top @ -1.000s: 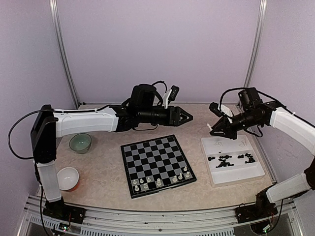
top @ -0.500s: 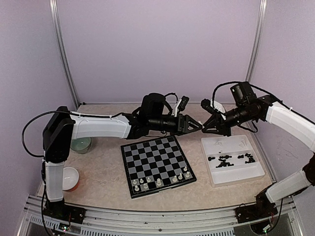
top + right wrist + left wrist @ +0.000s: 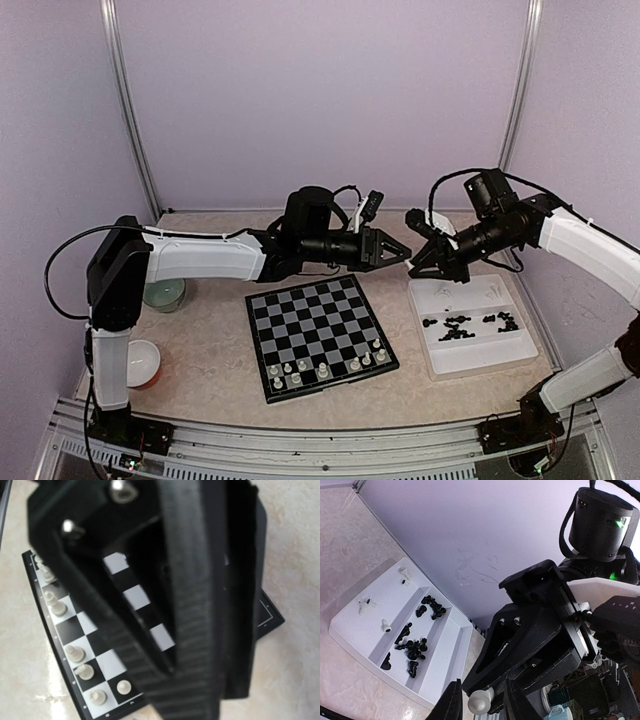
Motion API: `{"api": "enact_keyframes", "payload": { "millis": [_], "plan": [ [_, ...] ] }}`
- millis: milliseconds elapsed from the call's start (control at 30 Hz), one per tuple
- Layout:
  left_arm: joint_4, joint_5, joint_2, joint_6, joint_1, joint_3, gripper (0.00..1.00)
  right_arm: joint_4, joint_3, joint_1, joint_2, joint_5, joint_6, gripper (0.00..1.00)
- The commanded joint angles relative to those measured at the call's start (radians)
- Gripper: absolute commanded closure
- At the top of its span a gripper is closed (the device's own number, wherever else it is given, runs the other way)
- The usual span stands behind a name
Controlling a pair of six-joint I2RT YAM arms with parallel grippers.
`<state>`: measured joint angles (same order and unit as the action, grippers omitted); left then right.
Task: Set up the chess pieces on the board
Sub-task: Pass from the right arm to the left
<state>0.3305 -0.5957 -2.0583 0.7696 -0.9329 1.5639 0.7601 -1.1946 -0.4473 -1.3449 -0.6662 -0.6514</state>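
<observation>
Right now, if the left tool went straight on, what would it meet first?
Most likely the white chess piece held by the right tool, directly ahead of the left tool; depth is unclear.

The board [image 3: 310,320] is lying in the middle of the table [image 3: 215,345]. Some chess pieces [image 3: 322,370] are standing along its near edge. The tray [image 3: 480,362] is sitting to the right of the board, apart from it, and more pieces [image 3: 457,328] are lying in it. A front bowl [image 3: 138,362] and a back bowl [image 3: 163,293] are sitting to the left of the board. The left gripper [image 3: 402,251] and the right gripper [image 3: 414,262] are hanging tip to tip in the air, behind the gap between board and tray. One small piece [image 3: 481,700] is sitting at the right gripper's tip, between the left gripper's fingers [image 3: 451,707].
</observation>
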Motion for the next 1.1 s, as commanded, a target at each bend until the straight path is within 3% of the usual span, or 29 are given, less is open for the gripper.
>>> {"api": "enact_keyframes", "payload": {
  "millis": [0, 200, 333, 433, 667, 800, 1067],
  "plan": [
    [0.046, -0.023, -0.016, 0.012, 0.003, 0.016, 0.73, 0.017, -0.016, -0.016, -0.005, -0.015, -0.014, 0.96],
    [0.053, -0.032, -0.013, 0.013, 0.004, 0.006, 0.83, 0.011, -0.019, -0.018, -0.008, -0.008, -0.006, 0.92],
    [-0.001, -0.017, 0.016, -0.035, 0.013, -0.004, 0.86, 0.001, -0.004, -0.016, 0.009, 0.028, 0.008, 0.66],
    [-0.143, 0.039, 0.083, -0.154, 0.014, -0.014, 0.87, 0.003, 0.055, -0.005, 0.039, 0.069, -0.008, 0.58],
    [-0.477, 0.226, 0.282, -0.432, -0.031, -0.146, 0.86, -0.052, 0.222, 0.111, 0.088, 0.019, -0.002, 0.56],
    [-0.583, 0.495, 0.359, -0.653, -0.143, -0.262, 0.86, -0.18, 0.349, 0.152, 0.109, 0.111, 0.031, 0.56],
    [-0.63, 0.755, 0.339, -0.716, -0.295, -0.357, 0.88, -0.301, 0.461, 0.157, 0.153, 0.18, 0.074, 0.56]
  ]
}}
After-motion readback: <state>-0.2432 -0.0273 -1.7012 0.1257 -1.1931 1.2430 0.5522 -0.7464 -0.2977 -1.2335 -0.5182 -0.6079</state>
